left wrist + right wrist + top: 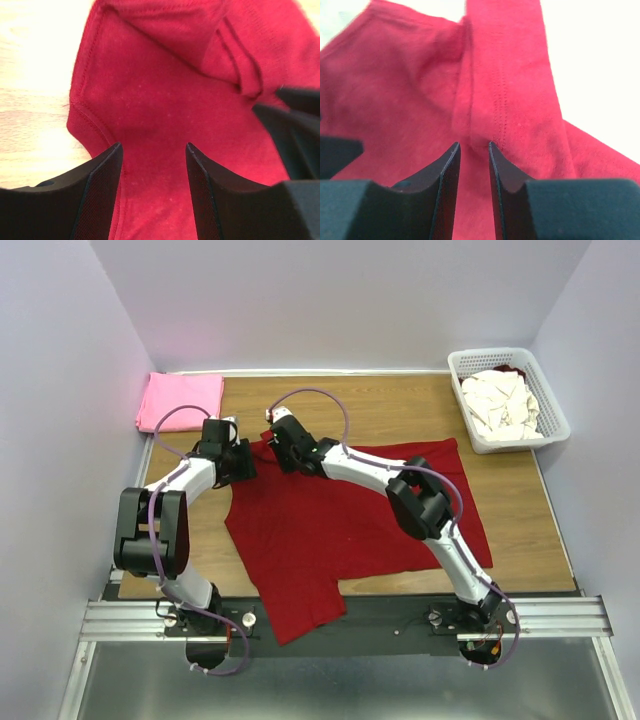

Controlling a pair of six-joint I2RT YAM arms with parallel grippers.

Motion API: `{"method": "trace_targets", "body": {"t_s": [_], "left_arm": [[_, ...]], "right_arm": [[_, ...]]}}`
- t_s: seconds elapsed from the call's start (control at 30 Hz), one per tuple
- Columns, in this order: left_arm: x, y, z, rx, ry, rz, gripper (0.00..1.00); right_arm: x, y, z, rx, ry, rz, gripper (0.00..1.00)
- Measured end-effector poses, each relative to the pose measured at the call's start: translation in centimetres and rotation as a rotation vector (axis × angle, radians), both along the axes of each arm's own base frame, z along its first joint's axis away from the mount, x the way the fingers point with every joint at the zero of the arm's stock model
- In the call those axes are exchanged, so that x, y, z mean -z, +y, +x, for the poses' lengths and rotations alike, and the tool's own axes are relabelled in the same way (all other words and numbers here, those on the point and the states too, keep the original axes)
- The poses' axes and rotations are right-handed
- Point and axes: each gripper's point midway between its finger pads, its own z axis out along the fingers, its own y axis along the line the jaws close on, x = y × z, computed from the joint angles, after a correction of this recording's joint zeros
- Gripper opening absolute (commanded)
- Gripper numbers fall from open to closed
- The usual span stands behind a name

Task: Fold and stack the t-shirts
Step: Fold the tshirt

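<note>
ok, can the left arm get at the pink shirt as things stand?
Probably yes. The pink shirt lies just past the left claw, with only bare table between them, and the claw is open over the red shirt.

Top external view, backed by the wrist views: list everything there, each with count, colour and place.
dark red t-shirt: one, dark red, spread across the middle of the table
pink t-shirt: one, bright pink, folded, far left corner
cream-white shirts: a heap, count unclear, cream-white, inside the basket
basket: one, white lattice, far right corner
table: one, light wood
rail: one, silver, along the near edge
left arm: one, white and black, near left
right arm: one, white and black, reaching in from near right
left fingers: two, black, apart over the dark red t-shirt's far edge
right fingers: two, black, slightly apart at a raised fold of the dark red t-shirt
</note>
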Motion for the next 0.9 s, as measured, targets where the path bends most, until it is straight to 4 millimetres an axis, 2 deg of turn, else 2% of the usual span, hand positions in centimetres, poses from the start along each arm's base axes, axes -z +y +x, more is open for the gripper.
{"method": "trace_targets", "body": {"t_s": [0.13, 0.3, 0.47, 0.57, 0.8, 0.9], "left_arm": [[1.1, 0.0, -0.2, 0.013, 0.03, 0.005, 0.61], [1.1, -0.1, -0.2, 0.022, 0.028, 0.006, 0.6], [1.2, -0.1, -0.2, 0.024, 0.027, 0.006, 0.61], [1.1, -0.1, -0.2, 0.026, 0.027, 0.008, 0.6], [1.3, -0.1, -0.3, 0.029, 0.032, 0.01, 0.61], [1.5, -0.1, -0.3, 0.03, 0.037, 0.01, 0.6]], "right_arm": [[1.2, 0.0, 1.2, 0.044, -0.029, -0.028, 0.36], [1.8, -0.3, 1.7, 0.082, -0.057, -0.057, 0.33], [1.6, -1.1, 2.4, 0.128, -0.095, -0.087, 0.1], [1.5, -1.5, 2.7, 0.148, -0.111, -0.1, 0.01], [1.2, -1.9, 3.0, 0.142, -0.134, -0.128, 0.01], [-0.1, -2.0, 2.9, 0.127, -0.151, -0.128, 0.01]]}}
